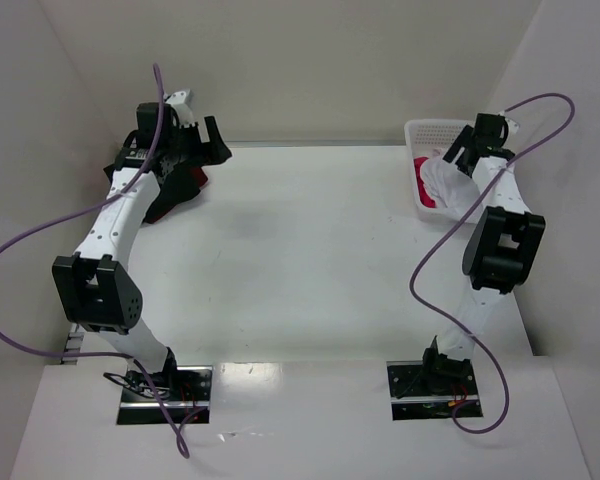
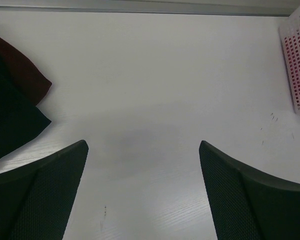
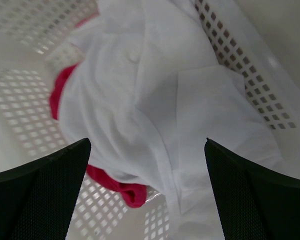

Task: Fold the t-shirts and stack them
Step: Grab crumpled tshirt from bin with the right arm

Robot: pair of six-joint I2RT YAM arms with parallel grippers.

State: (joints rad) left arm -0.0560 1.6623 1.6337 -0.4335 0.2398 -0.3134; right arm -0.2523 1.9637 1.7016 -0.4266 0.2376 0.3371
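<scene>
White crumpled cloth t-shirt (image 3: pixel 155 115) atop bright pink-red cloth t-shirt (image 3: pixel 125 191) in white plastic lattice basket (image 3: pixel 240 65): directly beneath right fingers (image 3: pixel 35 200), spread wide, empty. Left fingers (image 2: pixel 40 195) apart too, well away.

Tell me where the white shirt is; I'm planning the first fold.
Top view, far right: the white shirt lies in the basket over the pink shirt, below the right tool.

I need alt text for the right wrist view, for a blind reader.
A crumpled white t-shirt lies over a pink-red t-shirt inside a white lattice basket. The open right gripper hangs above them.
</scene>
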